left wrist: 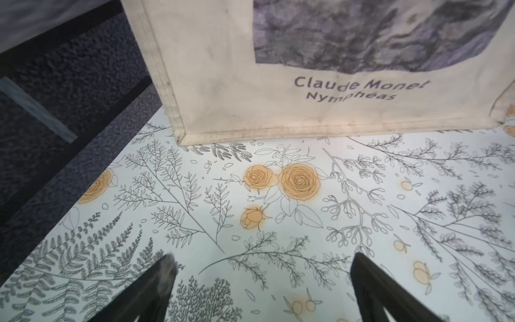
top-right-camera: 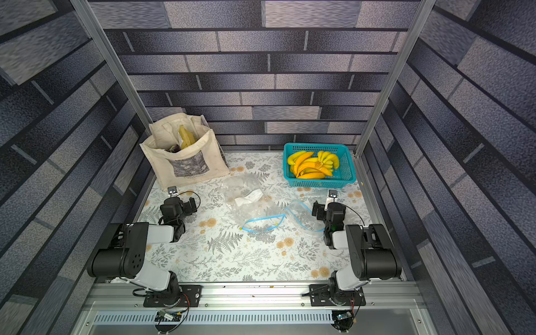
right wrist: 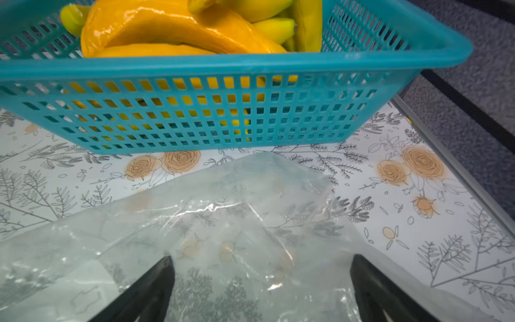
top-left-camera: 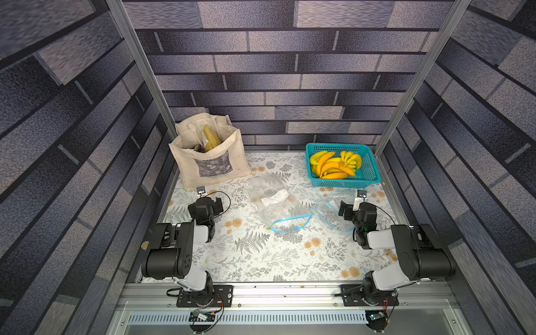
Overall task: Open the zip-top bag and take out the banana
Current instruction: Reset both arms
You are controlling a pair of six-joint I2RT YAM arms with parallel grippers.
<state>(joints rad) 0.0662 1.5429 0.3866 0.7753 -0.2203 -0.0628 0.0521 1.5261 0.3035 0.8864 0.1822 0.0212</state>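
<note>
Two clear zip-top bags with blue zip strips lie on the flowered table. The middle bag [top-left-camera: 269,200] [top-right-camera: 246,200] has its zip mouth [top-left-camera: 290,224] gaping toward the front, and a white label shows inside. The right bag [top-left-camera: 327,214] [right wrist: 237,217] lies crumpled under my right gripper [top-left-camera: 360,195] [right wrist: 262,260], which is open with only clear plastic beneath its jaws. Several yellow and orange bananas [top-left-camera: 333,166] [right wrist: 167,30] lie in a teal basket [top-left-camera: 345,183] [right wrist: 223,67]; I see none in either bag. My left gripper [top-left-camera: 201,192] [left wrist: 262,259] is open and empty over bare table.
A cream canvas tote [top-left-camera: 208,162] [left wrist: 306,106] stands at the back left, right in front of the left gripper, with packaged goods inside. The basket sits at the back right, close ahead of the right gripper. Metal frame posts and patterned walls enclose the table.
</note>
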